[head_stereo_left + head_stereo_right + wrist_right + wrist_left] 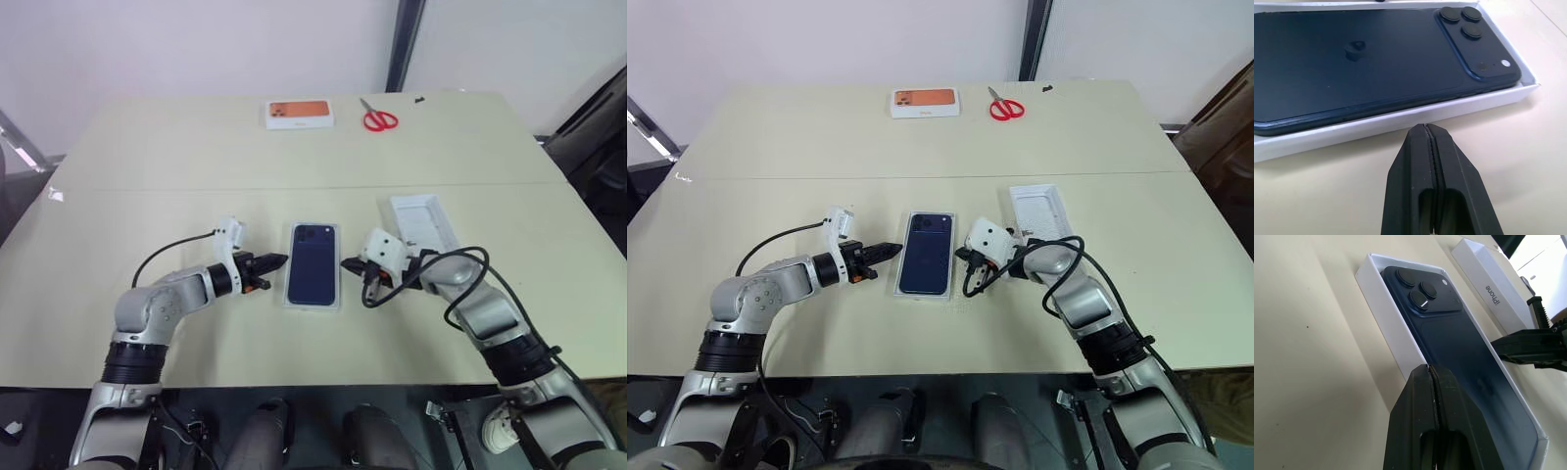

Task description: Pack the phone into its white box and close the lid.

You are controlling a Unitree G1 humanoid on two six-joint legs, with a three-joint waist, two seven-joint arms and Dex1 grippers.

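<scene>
The dark navy phone [313, 262] lies back up inside the shallow white box [313, 305] at the table's middle, with its camera cluster at the far end. My left gripper [279, 260] is shut and empty, its tips at the box's left wall [1386, 318]; I cannot tell if they touch. My right gripper [348, 263] is also shut and empty, just short of the box's right wall [1400, 120]. The white lid [423, 221] lies inside up on the table, to the right of the box and beyond my right gripper.
A white box with an orange phone picture [300, 114] and red-handled scissors [378, 118] lie near the table's far edge. Black cables loop beside both forearms. Bare tabletop surrounds the box on the near and far sides.
</scene>
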